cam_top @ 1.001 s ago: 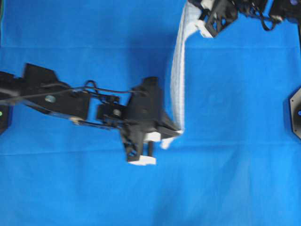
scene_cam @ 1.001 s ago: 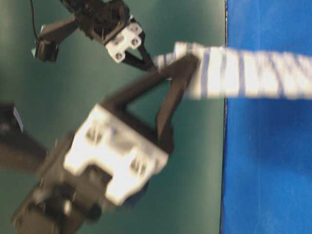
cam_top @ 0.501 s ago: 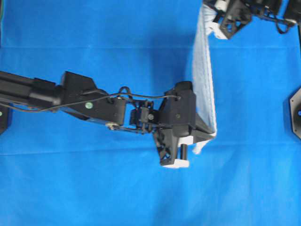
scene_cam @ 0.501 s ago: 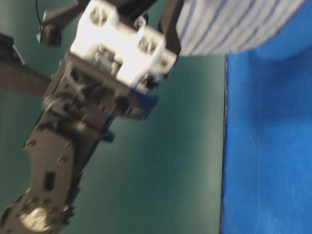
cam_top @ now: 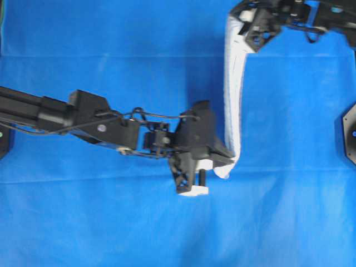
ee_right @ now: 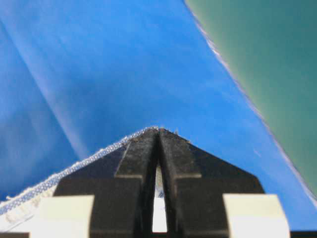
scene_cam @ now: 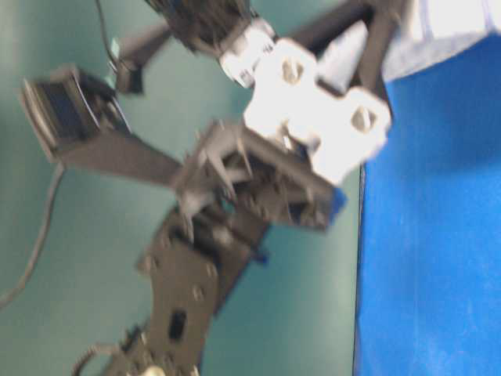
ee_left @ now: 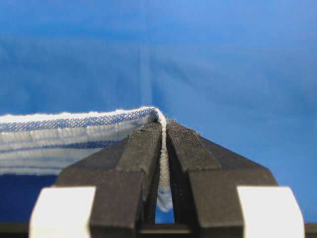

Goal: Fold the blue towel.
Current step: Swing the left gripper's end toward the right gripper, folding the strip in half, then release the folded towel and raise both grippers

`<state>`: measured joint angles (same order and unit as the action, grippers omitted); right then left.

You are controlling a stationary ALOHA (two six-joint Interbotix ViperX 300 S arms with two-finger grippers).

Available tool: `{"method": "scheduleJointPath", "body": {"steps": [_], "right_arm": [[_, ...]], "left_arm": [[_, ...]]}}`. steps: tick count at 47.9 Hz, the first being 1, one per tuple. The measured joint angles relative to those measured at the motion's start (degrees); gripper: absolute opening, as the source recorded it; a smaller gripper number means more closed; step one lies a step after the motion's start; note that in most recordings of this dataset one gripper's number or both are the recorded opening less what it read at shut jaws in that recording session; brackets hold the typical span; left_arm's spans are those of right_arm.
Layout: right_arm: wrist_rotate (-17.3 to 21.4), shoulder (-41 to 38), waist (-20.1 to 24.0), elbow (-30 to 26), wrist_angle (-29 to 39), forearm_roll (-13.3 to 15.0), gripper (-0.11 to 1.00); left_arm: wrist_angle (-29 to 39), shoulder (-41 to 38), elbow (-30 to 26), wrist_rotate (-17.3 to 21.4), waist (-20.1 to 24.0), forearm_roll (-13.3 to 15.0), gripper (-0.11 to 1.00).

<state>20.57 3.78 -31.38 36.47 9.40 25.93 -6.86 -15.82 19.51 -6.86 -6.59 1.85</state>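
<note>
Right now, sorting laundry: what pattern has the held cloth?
White woven towel, blue stripes; left wrist view.

cloth: large plain blue sheet (cam_top: 111,50), spread flat over the work surface, faint creases crossing it
backdrop: dull green surface (scene_cam: 94,258), meeting the blue sheet's edge in the table-level view

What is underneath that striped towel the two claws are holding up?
Under the blue towel, held in the air between the left gripper and the right gripper, only the plain blue cloth shows. The strip directly below the towel is hidden from above.
</note>
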Motion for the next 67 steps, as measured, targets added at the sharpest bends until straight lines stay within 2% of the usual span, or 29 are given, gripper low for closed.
{"method": "scheduleJointPath", "body": {"steps": [10,17,38,43,51,53,57,62,64,67], "right_arm": [[-0.35,-8.7,1.85,-7.29,-0.88,0.0,0.02],[-0.44,-10.55,2.37,-9.76,-0.97,0.09,0.02],[-0.53,-10.55,2.37,-10.02,-0.97,0.18,0.02],[-0.53,-10.55,2.46,-9.93,-0.97,0.26,0.02],[-1.41,-10.55,2.37,-10.02,-0.88,0.62,0.03],[-2.11,-10.55,2.37,-10.02,-0.7,0.62,0.09],[-3.43,-9.84,2.55,-10.02,-0.09,0.7,0.33],[-5.1,-7.29,3.08,-9.93,0.97,0.7,0.61],[-5.71,-6.06,3.43,-9.67,1.41,0.79,0.63],[-6.15,-4.13,4.22,-8.88,1.85,0.79,0.57]], "left_arm": [[-2.55,3.6,8.44,-5.89,-0.35,0.0,0.01],[-2.72,4.22,11.87,-9.14,-0.62,0.09,0.01],[-3.08,4.22,13.18,-10.02,0.62,0.09,0.01],[-3.08,4.22,13.18,-10.11,0.62,0.09,0.1],[-3.08,4.22,13.18,-10.11,0.62,0.09,0.41],[-2.9,4.31,13.18,-10.02,0.62,0.09,0.48],[-1.85,4.92,13.18,-9.84,0.62,0.09,0.58],[0.26,7.38,13.27,-8.96,0.62,0.09,0.62],[1.32,8.7,13.27,-8.61,0.79,0.09,0.61],[3.08,11.07,13.45,-7.82,1.23,0.0,0.61]]}}
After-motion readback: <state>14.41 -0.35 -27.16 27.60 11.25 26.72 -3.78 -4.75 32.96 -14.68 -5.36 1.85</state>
